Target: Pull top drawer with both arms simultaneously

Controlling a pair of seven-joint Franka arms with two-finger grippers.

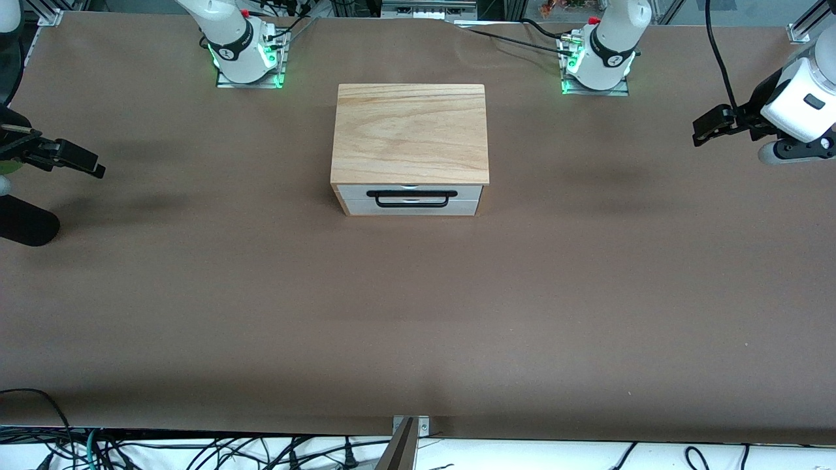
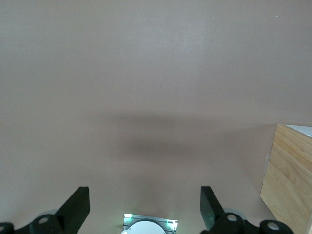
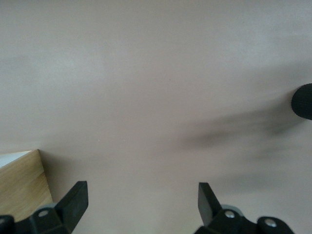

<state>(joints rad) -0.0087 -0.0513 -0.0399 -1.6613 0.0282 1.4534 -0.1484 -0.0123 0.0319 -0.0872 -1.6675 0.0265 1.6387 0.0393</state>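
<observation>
A box with a light wood top (image 1: pixel 410 134) stands mid-table. Its top drawer (image 1: pixel 470 192), white-fronted, is shut, and its long black bar handle (image 1: pixel 411 205) faces the front camera. My left gripper (image 1: pixel 708 127) hangs open and empty above the table at the left arm's end, well away from the box. My right gripper (image 1: pixel 81 158) hangs open and empty at the right arm's end. The left wrist view shows the left gripper (image 2: pixel 145 204) over bare table, with the box's corner (image 2: pixel 290 180) beside it. The right wrist view shows the right gripper (image 3: pixel 141 200) and the box's corner (image 3: pixel 22 180).
The brown table (image 1: pixel 418 313) stretches wide on every side of the box. The arm bases (image 1: pixel 245 55) (image 1: pixel 597 62) stand at the edge farthest from the front camera. Cables (image 1: pixel 196 454) lie below the table's near edge. A black rounded part (image 1: pixel 26 225) shows near the right gripper.
</observation>
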